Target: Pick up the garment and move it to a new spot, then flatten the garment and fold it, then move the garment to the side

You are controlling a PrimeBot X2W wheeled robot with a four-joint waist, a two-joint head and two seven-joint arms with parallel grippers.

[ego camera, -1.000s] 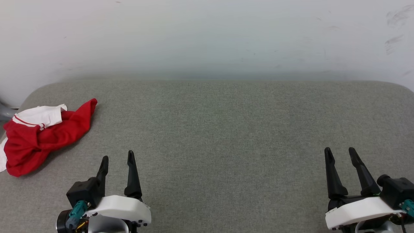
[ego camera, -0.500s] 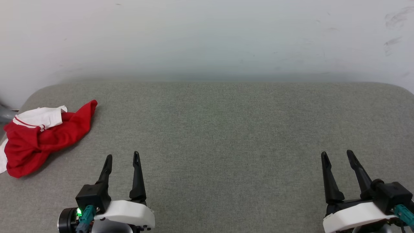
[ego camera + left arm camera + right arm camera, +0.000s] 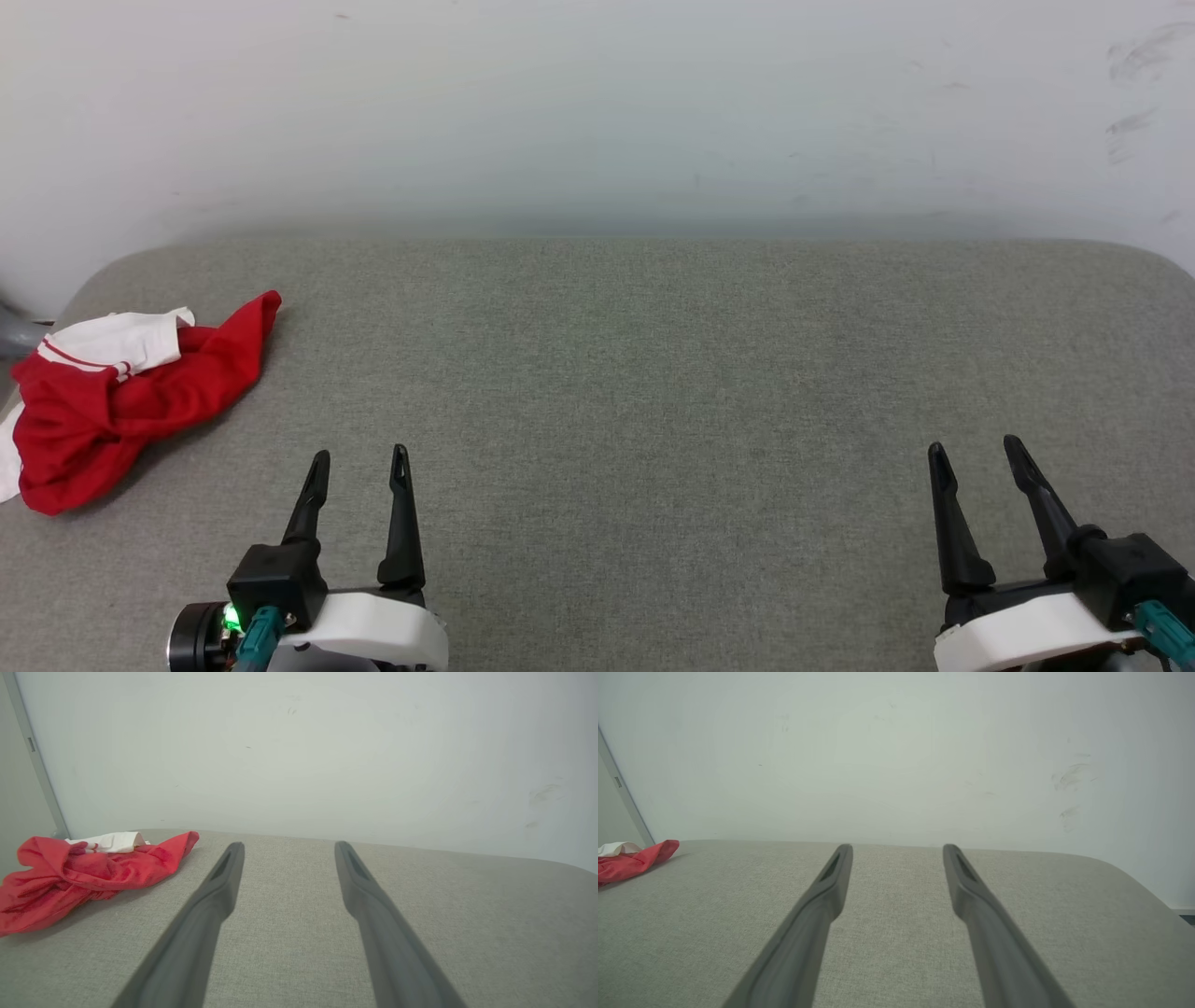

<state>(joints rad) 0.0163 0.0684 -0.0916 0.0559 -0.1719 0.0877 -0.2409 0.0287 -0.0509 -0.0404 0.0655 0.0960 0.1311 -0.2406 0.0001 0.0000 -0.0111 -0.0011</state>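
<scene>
Since a second ago, the left gripper (image 3: 360, 453) has drawn back toward the near edge of the grey padded surface (image 3: 635, 373) and shifted slightly right, its fingers now straighter. The right gripper (image 3: 975, 444) has eased back a little too. Both hover well above the near edge, well apart, fingers pointing at the white wall (image 3: 597, 112), jaws spread wide and empty. The garment (image 3: 112, 411) lies unmoved, crumpled at the left edge near the far left corner, white sleeve uppermost.

Left tool (image 3: 360, 452), right tool (image 3: 975, 444) — long black tapered fingers (image 3: 403, 523); white wrist shells (image 3: 378, 627); teal connectors (image 3: 261, 627); green light (image 3: 230, 616) on left
</scene>
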